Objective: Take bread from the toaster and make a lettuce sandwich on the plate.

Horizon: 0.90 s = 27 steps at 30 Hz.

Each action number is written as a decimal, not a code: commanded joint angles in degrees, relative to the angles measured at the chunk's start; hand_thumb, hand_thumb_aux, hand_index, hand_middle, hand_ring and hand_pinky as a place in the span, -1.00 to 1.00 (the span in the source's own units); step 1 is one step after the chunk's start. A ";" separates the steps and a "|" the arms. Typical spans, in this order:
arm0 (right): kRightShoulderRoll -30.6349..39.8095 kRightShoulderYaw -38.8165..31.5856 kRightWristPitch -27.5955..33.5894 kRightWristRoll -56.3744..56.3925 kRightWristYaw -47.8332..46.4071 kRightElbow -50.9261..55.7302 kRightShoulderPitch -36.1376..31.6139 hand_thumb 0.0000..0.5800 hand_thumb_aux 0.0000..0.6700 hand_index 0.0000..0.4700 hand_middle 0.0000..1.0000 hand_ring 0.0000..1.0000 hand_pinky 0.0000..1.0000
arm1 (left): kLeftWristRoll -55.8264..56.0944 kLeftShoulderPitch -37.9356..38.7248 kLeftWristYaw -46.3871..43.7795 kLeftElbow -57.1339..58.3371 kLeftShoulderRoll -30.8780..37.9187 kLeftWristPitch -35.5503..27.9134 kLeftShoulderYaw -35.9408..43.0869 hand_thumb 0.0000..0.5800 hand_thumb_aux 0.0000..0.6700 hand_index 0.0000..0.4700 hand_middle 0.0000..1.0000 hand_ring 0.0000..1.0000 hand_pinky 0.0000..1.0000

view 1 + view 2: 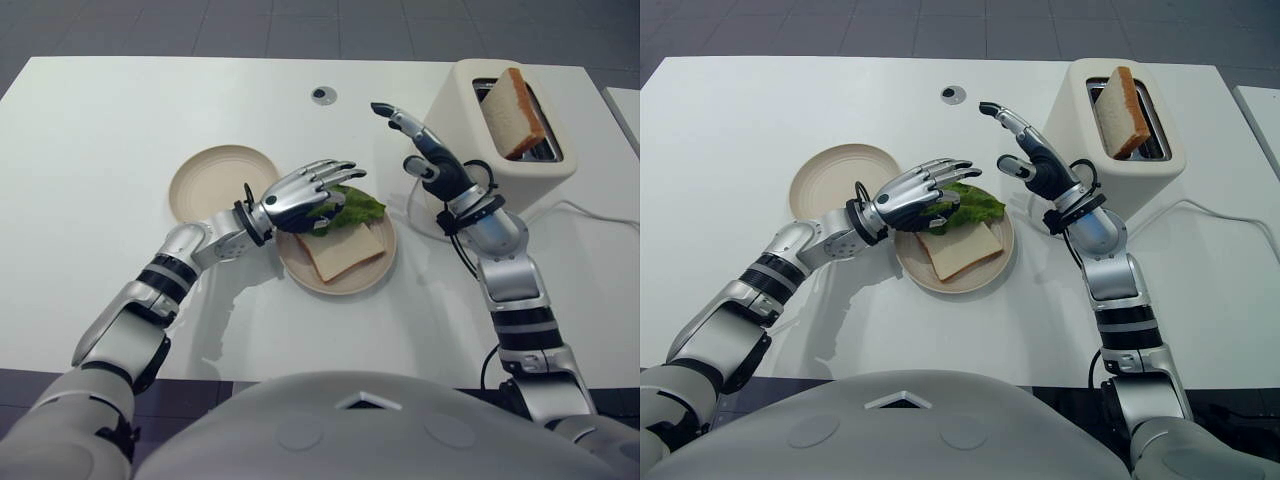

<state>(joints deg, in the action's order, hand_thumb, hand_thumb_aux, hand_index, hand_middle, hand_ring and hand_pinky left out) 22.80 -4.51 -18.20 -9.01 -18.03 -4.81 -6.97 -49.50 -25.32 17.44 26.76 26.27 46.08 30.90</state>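
While my L hand [300, 197] hovers over lettuce [358, 207] on bread [345, 250] on plate [330, 288], R hand [430, 160] hangs open beside toaster [535, 185] w/ slice [518, 112].

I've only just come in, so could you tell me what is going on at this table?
The robot is building a sandwich. Its left hand is over the lettuce, which lies partly on a bread slice on the plate. Its right hand is open and empty, raised between the plate and the toaster, where a second slice stands in a slot.
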 commanded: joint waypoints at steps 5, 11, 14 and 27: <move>0.00 -0.30 0.10 -0.16 -0.37 0.62 -0.57 -1.00 -1.00 -1.00 -1.00 -1.00 -1.00 | 1.03 0.30 -2.21 -0.20 0.34 -0.62 -1.07 -1.00 -1.00 -1.00 -1.00 -1.00 -1.00; 0.06 -0.32 0.11 -0.18 -0.43 0.57 -0.20 -1.00 -1.00 -1.00 -1.00 -1.00 -1.00 | -6.89 -1.54 1.78 5.16 0.07 -6.56 1.66 -1.00 -1.00 -1.00 -1.00 -1.00 -1.00; 0.08 -0.42 0.14 -0.25 -0.50 0.51 0.00 -1.00 -1.00 -1.00 -1.00 -1.00 -1.00 | -8.34 -2.04 3.14 7.63 -0.44 -7.22 3.15 -0.44 -0.69 -0.69 -1.00 -1.00 -1.00; 0.14 -0.38 0.13 -0.42 -0.52 0.32 0.37 -1.00 -1.00 -1.00 -1.00 -1.00 -1.00 | -5.11 -1.72 3.93 6.69 -0.81 -3.47 4.03 1.00 1.00 1.00 -1.00 -1.00 -1.00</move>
<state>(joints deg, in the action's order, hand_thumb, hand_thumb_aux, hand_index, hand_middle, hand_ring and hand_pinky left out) 22.75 -4.52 -18.20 -9.08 -18.15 -4.61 -6.93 -55.37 -27.74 22.19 34.27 24.90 41.74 34.64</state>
